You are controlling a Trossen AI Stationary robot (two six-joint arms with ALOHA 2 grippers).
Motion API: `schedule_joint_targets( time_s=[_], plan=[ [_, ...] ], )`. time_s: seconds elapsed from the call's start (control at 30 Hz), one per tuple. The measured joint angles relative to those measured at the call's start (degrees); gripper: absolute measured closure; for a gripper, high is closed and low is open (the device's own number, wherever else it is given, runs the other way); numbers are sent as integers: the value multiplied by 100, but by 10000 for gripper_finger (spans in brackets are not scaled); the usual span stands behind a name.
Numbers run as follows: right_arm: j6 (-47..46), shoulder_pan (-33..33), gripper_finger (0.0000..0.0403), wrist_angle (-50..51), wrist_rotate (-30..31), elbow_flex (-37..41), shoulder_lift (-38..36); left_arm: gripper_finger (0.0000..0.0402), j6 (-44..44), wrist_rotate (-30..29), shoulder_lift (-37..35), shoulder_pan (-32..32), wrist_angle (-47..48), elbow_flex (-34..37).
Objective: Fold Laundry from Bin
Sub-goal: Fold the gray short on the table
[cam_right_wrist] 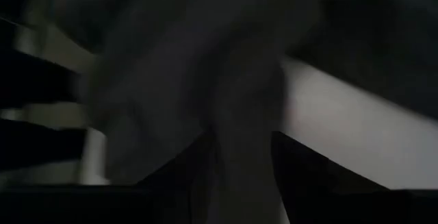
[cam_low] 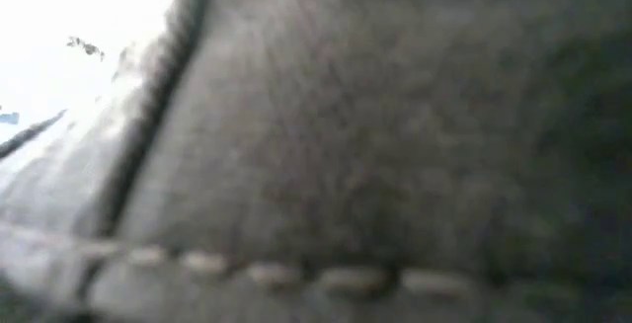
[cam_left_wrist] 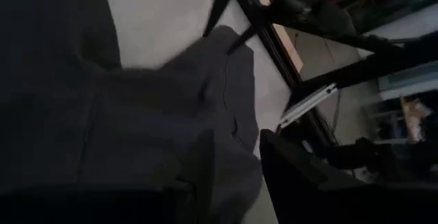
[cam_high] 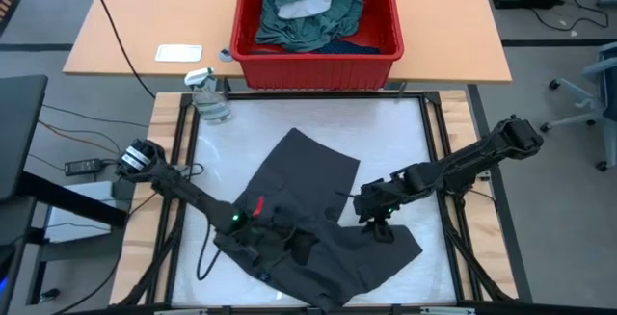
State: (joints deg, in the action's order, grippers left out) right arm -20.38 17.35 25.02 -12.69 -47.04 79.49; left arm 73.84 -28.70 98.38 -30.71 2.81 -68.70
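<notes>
A dark grey garment point(cam_high: 310, 175) lies crumpled across the white table top, reaching from the middle to the near edge. Both grippers are part open above it: my left gripper point(cam_high: 294, 248) over its near left part and my right gripper point(cam_high: 378, 221) over its right part. In the low view the grey cloth point(cam_low: 375, 135) fills the picture, with a stitched seam across it. The red bin point(cam_high: 318, 61) stands beyond the far edge. It holds a teal garment point(cam_high: 308, 12), a white piece point(cam_high: 307, 7) and a dark blue one. My left gripper is part open and empty, well above the grey cloth point(cam_left_wrist: 222, 172), coming slanting down from the table's left. The garment spreads over the table; how many layers it has, I cannot tell. My right gripper is part open and empty above the grey cloth point(cam_right_wrist: 239, 148), coming slanting down from the table's right. The cloth lies on the table below the fingers.
A clear spray bottle point(cam_high: 208, 95) stands at the table's far left corner. A white flat object point(cam_high: 179, 53) lies on the wooden desk left of the bin. Bare white table point(cam_high: 386, 132) shows at the far right and along the left.
</notes>
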Motion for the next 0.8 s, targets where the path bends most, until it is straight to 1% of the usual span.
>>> schedule_joint_targets(
  time_s=[0.1,0.2,0.23,0.4,0.47,0.53,0.6,0.67,0.8],
  plan=[
    [174,-70,250,454,249,130,31,279,-37,98,83,31,158,-8],
    [122,-98,250,420,255,429,114,279,126,301,305,5,391,-10],
    [45,-97,250,370,255,552,156,279,193,356,377,-30,607,-5],
    [-503,-60,250,-308,255,1164,295,279,503,797,786,-100,983,3],
    [-807,-61,250,-735,233,1406,324,279,625,1116,890,-86,1018,-1],
    [-1153,-62,250,-1122,198,1545,393,279,678,1418,915,-106,1285,-2],
    [-1418,-62,250,-1400,189,1617,436,279,675,1692,928,-151,1468,1],
    [-1599,-62,250,-1557,194,1600,480,279,624,1851,889,-219,1912,-6],
    [-1992,-66,250,-1545,298,1386,552,279,261,2323,828,-262,2660,-4]
  ],
)
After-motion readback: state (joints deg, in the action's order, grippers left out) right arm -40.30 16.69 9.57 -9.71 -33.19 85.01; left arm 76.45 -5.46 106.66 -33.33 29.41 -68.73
